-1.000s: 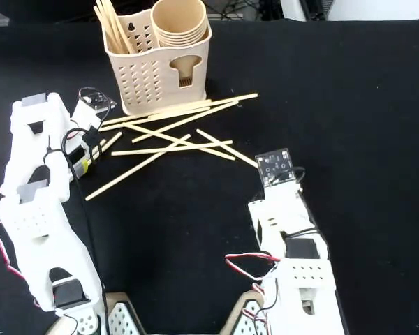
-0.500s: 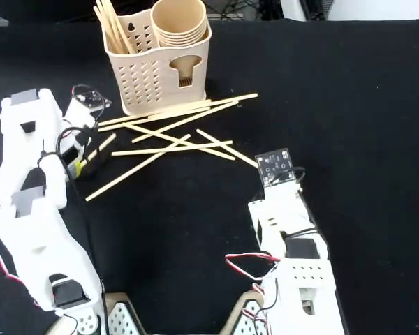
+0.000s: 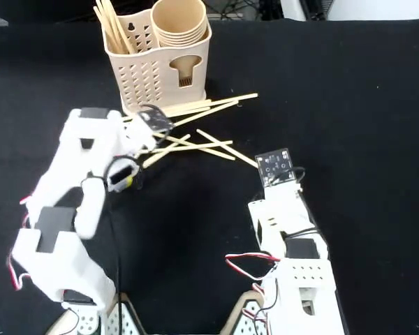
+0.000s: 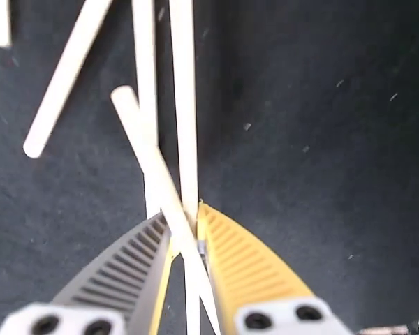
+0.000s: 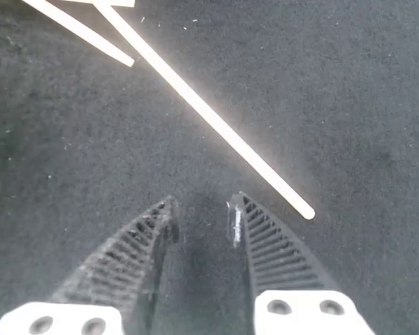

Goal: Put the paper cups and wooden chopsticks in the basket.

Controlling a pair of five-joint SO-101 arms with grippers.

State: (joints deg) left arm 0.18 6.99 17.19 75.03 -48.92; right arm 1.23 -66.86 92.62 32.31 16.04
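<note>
The cream basket (image 3: 146, 80) stands at the back of the table with a stack of paper cups (image 3: 179, 24) and several chopsticks (image 3: 112, 28) in it. Several loose chopsticks (image 3: 202, 108) lie crossed on the black cloth in front of it. My left gripper (image 4: 185, 227) is over the near left side of that pile, shut on one chopstick (image 4: 150, 160) that sticks out past its fingertips at a slant. My right gripper (image 5: 199, 216) hovers open just above the cloth, close to the end of a single chopstick (image 5: 209, 115), with nothing between its fingers.
The black cloth (image 3: 349, 105) covers the whole table, with free room to the right of the basket. The left arm (image 3: 84, 160) leans across the front left of the pile. The right arm (image 3: 290, 230) stands at the near middle.
The left arm has swung from the table's left side to the right, over the pile, with a chopstick in its gripper. The right arm has kept still.
</note>
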